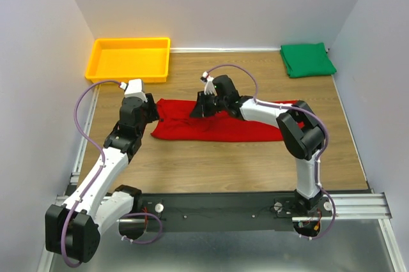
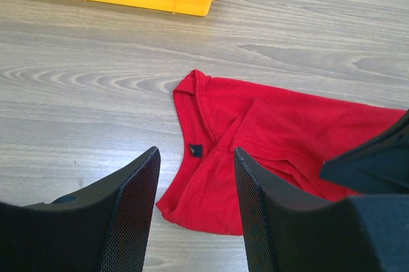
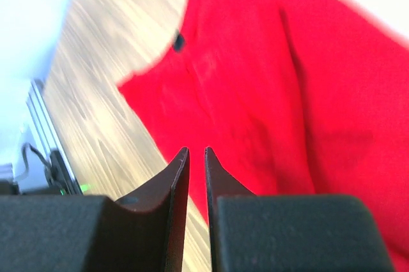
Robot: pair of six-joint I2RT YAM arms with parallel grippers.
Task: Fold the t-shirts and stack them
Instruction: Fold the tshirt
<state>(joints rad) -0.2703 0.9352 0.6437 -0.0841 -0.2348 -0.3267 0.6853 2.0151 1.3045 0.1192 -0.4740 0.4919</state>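
i see one wood-grain counter (image 1: 243, 157) carrying two soft cloth t-shirts and one tray. the red t-shirt (image 1: 217, 128) lies mid-counter as a long wrinkled band. the rigid yellow plastic tray (image 1: 131, 42) sits far left, and the green t-shirt (image 1: 308, 59), a neat square, far right. the right arm bends low over the red one. the left pincer (image 2: 197, 156) stands wide and empty at the collar end. the right pincer (image 3: 197, 151) shows a narrow slit; i cannot tell if cloth is nipped.

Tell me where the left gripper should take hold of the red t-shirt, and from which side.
I'd pinch the collar end of the red t-shirt, coming down from above at its left edge. It lies flat in a long band, so only an edge gives a bite, and that end sits below the open left gripper.
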